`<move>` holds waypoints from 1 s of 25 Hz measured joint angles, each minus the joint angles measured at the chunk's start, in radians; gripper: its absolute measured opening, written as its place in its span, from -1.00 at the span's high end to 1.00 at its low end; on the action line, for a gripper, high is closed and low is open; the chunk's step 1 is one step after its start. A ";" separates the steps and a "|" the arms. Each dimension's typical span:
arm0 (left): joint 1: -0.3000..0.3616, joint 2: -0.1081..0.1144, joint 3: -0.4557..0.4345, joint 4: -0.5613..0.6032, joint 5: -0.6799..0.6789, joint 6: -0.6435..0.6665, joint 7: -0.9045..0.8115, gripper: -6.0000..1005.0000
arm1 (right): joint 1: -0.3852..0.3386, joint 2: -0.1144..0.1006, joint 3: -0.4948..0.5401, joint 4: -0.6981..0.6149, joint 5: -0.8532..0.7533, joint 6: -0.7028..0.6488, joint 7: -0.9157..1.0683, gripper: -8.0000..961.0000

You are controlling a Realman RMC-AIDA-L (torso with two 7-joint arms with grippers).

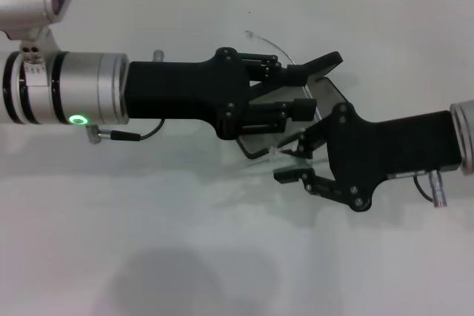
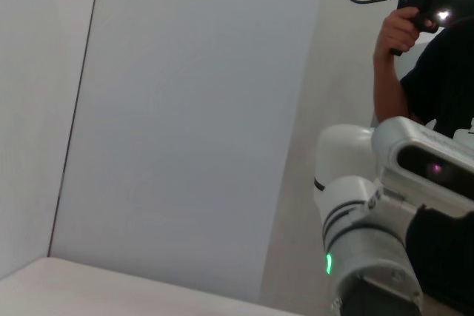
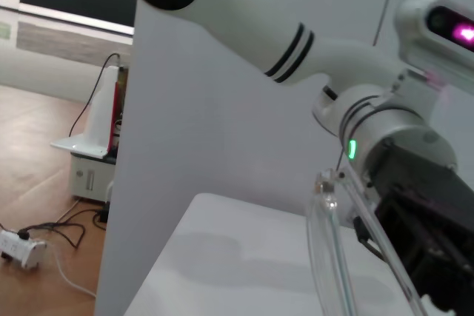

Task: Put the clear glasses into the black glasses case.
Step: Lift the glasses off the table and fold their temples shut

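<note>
Head view, L to R. The left gripper (image 1: pixel 315 88) is reached in from the left over the white table (image 1: pixel 185 242), its fingers partly open; the upper finger is laid across the far corner of the black glasses case (image 1: pixel 326 94), the lower one sits over the case's near-left part. Nothing looks clamped between them; whether the case is merely being steadied can't be told.

Between the two claws, the case is seen lying open, a grey-lined panel showing just beyond the left fingertips. The clear glasses (image 1: pixel 275 46) are only partly made out: one thin curved temple arcs out past the left gripper's far side, and another clear piece shows at the case's near edge, right at the right gripper's tips.

The right gripper (image 1: pixel 296 162) is reached in from the right, jaws nearly shut on that clear piece, holding it. In the right wrist view a clear temple (image 3: pixel 326 249) is seen close up.

Progress, as judged: glasses are held in the air over the case by the right gripper, not seated, temples sticking out. Left to do: settling them inside.
</note>
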 joint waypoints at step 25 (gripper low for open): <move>-0.026 -0.032 -0.040 0.006 0.038 -0.133 0.071 -0.04 | 0.173 -0.004 -0.007 0.378 0.227 -0.282 -0.191 0.75</move>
